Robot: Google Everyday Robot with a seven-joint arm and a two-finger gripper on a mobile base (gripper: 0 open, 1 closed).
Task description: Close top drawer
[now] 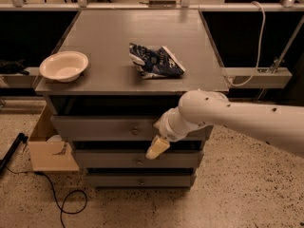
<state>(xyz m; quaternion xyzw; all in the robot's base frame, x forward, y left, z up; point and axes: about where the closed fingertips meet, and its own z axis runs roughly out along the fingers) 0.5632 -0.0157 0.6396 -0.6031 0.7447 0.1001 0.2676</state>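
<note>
Top drawer: uppermost of three grey fronts in the cabinet, directly under the tabletop, with a dark gap above its panel. Its small round knob sits at centre. Gripper: cream tip angled down-left, just right of the knob and overlapping the drawer's lower edge. Contact cannot be told, but it is open. On the tabletop: white bowl at left, crumpled blue-and-white bag mid (print illegible). Cardboard box on the floor at left.
</note>
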